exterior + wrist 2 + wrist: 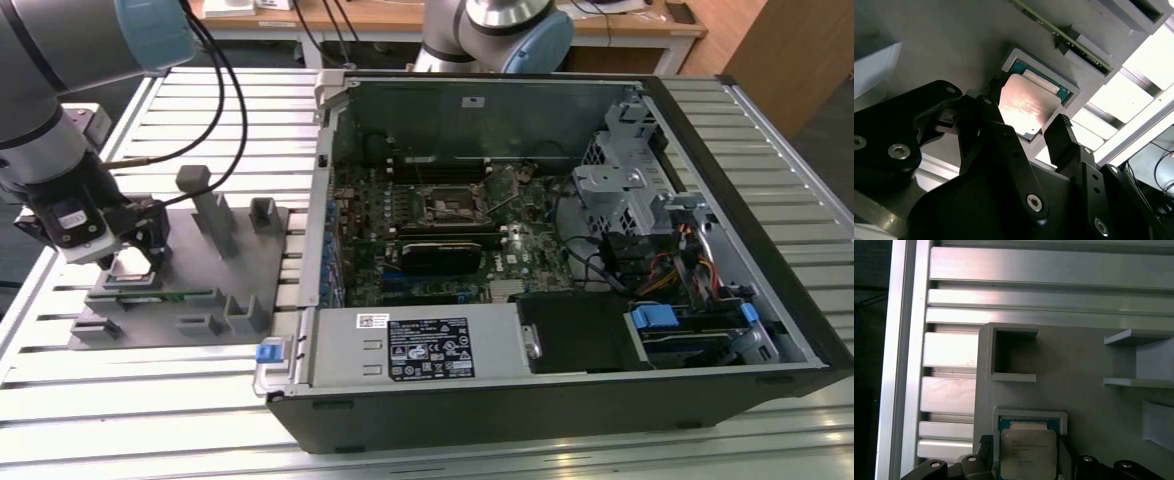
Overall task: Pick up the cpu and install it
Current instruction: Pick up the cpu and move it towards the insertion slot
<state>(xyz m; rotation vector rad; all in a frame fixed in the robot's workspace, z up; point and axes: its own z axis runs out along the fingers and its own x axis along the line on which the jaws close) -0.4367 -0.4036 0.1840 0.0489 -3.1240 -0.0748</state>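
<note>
The cpu (130, 263) is a silvery square chip in its pocket in the grey fixture plate (200, 255), at the exterior view's left. My gripper (134, 252) stands over it with one black finger on each side. In both wrist views the cpu (1026, 107) (1028, 452) lies between the fingers (1061, 127), inside the pocket's raised frame. The gripper (1029, 107) (1028, 456) is open around it. The bare processor socket (447, 205) sits in the middle of the motherboard inside the open computer case (747, 150).
A long green memory stick (1064, 35) (154, 297) lies in a slot of the fixture beside the pocket. Grey upright blocks (214, 215) rise from the plate between my gripper and the case. A second arm's base (494, 35) stands behind the case. The table (160, 420) is slatted aluminium.
</note>
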